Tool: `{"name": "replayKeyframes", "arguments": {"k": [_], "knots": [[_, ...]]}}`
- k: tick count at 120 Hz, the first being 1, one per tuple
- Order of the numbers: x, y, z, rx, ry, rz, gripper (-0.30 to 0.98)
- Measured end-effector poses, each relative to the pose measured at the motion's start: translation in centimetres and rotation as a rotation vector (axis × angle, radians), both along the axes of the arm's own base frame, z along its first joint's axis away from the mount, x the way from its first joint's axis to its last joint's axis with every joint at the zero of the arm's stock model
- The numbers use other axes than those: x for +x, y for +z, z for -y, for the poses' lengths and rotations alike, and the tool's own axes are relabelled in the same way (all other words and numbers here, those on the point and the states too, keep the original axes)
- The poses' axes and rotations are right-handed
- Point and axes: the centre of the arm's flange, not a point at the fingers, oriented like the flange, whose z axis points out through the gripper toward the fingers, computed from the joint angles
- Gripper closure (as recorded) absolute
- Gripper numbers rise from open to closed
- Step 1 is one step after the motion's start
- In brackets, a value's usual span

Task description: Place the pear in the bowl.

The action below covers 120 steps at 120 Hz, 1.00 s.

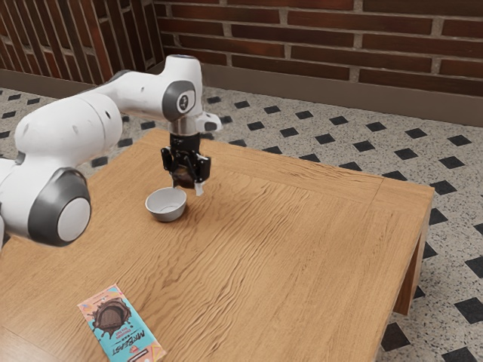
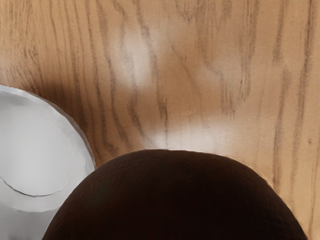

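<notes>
- Bowl [image 1: 167, 210]: pale grey-white, plain.
- Pear [image 2: 175, 200]: very dark brown, nearly black in the wrist view.
- Gripper [image 1: 187, 188]: black.
- Arm [image 1: 68, 132]: glossy white with dark grey rings.
- Table [image 1: 302, 249]: warm honey-brown, streaked with darker, wavy wood grain.
- Chocolate bar wrapper [image 1: 121, 324]: turquoise and salmon-pink, with a dark brown splash and dark lettering.
- Floor [image 1: 347, 158]: light grey, speckled, patterned with blackish diamonds.
- Brick wall [image 1: 328, 49]: deep reddish brown, lined by paler mortar.
</notes>
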Motion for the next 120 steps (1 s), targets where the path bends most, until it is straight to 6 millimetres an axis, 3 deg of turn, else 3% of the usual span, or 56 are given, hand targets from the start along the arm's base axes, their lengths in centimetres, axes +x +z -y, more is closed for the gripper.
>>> {"name": "replayKeyframes", "arguments": {"k": [19, 33, 50, 72, 106, 120], "knots": [[-1.7, -1.1, -4.9, 0.018, 0.037, -0.052, 0.28], [-3.7, -2.3, -6.5, 0.024, 0.045, -0.096, 0.28], [-3.1, -3.8, -7.8, 0.039, 0.04, -0.089, 0.29], [-2.0, -4.0, -7.9, 0.047, 0.021, -0.063, 0.28], [-1.9, -4.0, -7.8, 0.041, 0.003, -0.058, 0.1], [-1.7, -2.7, -7.1, 0.04, -0.012, -0.04, 0.06]]}}
